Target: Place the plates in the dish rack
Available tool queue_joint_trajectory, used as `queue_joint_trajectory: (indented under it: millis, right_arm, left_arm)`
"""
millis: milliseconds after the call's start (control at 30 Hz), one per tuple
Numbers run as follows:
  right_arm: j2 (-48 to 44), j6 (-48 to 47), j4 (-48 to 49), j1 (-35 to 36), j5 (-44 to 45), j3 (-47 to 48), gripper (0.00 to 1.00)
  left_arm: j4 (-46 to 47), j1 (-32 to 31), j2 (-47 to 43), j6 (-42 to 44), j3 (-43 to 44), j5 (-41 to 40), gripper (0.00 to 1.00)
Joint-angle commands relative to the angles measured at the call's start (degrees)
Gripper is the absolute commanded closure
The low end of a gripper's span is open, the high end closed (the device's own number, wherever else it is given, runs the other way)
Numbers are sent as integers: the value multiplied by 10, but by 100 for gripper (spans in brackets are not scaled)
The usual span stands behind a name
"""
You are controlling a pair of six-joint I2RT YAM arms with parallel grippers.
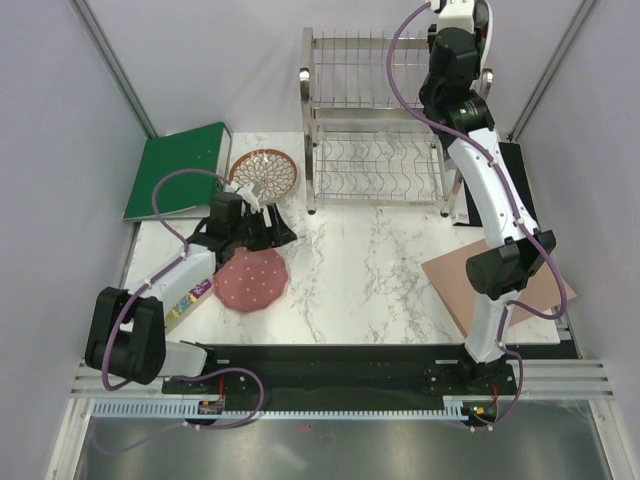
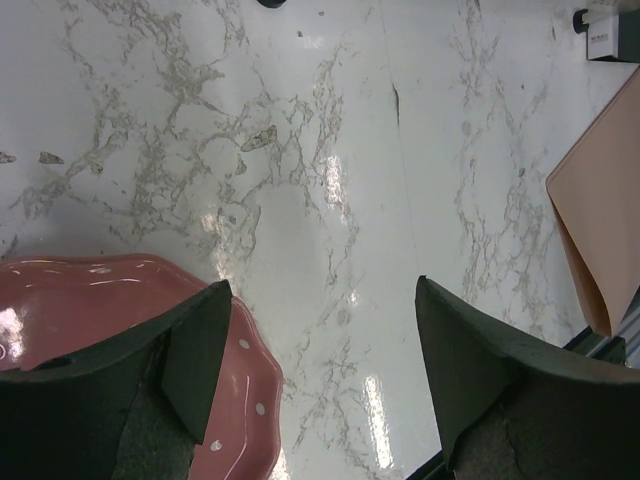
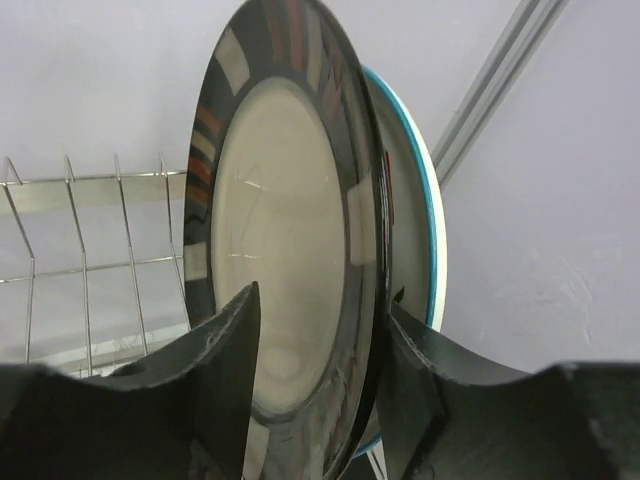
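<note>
One dark-rimmed plate (image 3: 290, 250) sits between the right hand's opening fingers.

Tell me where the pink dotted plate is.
The pink plate lies flat on the left side of the marble table in the top view, beside the left gripper, the petal-pattern plate behind it.

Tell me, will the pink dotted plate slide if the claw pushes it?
Probably: the round pink plate with white dots lies flat on the shiny marble table, so it should slide easily. Its glossy, wavy rim looks hard and breakable, likely slippery for the open left claw.
</note>
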Motion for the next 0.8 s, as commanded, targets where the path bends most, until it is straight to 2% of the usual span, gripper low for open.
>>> queue_joint_trajectory:
  millis: [0,133,200,333,467,533,633,767]
  right_arm:
    - [-57,-14,77,8,-25,-20,44]
    - [-108,-76,96,38,-32,-41,40]
    - [-155,-77,95,53,-50,-71,39]
    - [-275,-13,52,59,-137,-143,35]
    - [-389,63,34,59,-270,-271,29]
    - [-421,118,11,57,-279,-284,29]
    - [-438,219,-72,21,-396,-290,21]
    - [-480,269,-86,4,-563,-432,20]
  left_arm:
    - [10,1,-7,9,15,-20,18]
    - [-49,15,-21,89,58,-44,16]
    - [-76,37,-39,130,70,-55,16]
    - [-101,97,-80,173,71,-47,14]
    - [-156,185,-92,219,87,-30,12]
    - [-201,224,-78,248,110,-23,12]
    - [-236,267,-59,279,130,-9,12]
    - [-243,291,-56,314,115,27,15]
